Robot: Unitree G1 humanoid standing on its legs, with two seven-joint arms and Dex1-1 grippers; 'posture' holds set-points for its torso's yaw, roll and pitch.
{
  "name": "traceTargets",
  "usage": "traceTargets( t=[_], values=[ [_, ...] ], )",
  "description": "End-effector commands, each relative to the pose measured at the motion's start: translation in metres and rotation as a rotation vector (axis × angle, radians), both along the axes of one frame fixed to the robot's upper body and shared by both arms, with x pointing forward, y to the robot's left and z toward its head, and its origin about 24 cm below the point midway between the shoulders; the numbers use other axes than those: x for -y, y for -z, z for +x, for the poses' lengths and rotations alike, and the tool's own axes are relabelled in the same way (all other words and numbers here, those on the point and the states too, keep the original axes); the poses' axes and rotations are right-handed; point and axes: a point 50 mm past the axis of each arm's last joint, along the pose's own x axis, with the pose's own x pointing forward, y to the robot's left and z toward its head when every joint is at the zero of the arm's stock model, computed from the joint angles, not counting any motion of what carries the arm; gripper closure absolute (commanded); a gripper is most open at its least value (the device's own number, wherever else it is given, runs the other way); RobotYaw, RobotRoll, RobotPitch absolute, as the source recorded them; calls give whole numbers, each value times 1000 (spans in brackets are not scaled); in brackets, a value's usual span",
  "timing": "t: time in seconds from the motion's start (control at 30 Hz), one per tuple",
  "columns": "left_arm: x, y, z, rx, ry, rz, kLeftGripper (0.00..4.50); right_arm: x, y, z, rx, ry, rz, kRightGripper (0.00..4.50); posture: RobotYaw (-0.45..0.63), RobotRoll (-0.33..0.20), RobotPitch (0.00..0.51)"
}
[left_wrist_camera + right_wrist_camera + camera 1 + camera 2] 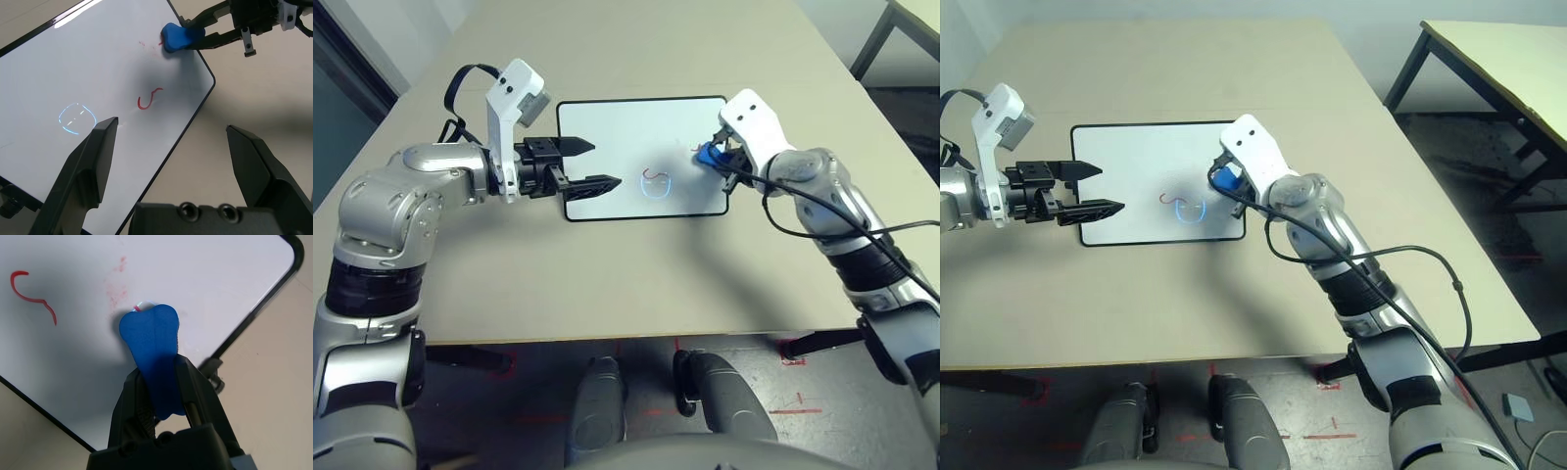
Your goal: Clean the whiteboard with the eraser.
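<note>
The right jaws (159,377) grip the blue eraser (149,340), apparently mid-wipe; the left jaws (171,125) gape. Next, sweep the red squiggle (34,298).

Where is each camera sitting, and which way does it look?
Left eye: on the head, looking forward and down at the whiteboard; both silver arms show.
Right eye: beside it, same direction; both arms again.
Left wrist: on the left arm, looking along its open claw at the board.
Right wrist: on the right arm, looking along its claw, which grips the blue eraser.
Both wrist views share the eraser and the red squiggle.
</note>
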Motion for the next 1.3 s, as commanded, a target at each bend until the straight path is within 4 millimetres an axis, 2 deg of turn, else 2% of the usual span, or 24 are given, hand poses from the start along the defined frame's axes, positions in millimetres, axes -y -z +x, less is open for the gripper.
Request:
traceTargets(
  t=[0.03,0.23,0.43,0.57,0.73,1.03,1.2,1.3],
  values=[
    [1,2,-3,-6,-1,2,0,-14,8,4,-28,-37,-35,3649,70,0,145],
    [1,2,-4,-8,-5,-3,0,-28,1,13,7,-60,-33,3650,75,0,147],
    [1,2,-4,-9,-3,-6,0,-33,-1,19,30,-64,-39,3650,74,0,153],
    [1,2,-3,-12,0,-5,0,-22,3,18,20,-40,-55,3650,64,0,154],
    [2,3,-2,-15,8,-4,0,3,8,14,2,18,-75,3650,49,0,153],
    [5,4,2,-19,30,-4,0,42,3,5,-5,130,-97,3650,18,0,151],
    [6,5,4,-22,40,-3,0,50,1,3,-3,159,-102,3650,7,0,148],
    [6,5,4,-22,43,-3,0,48,0,3,1,155,-100,3651,7,0,146]
  ],
)
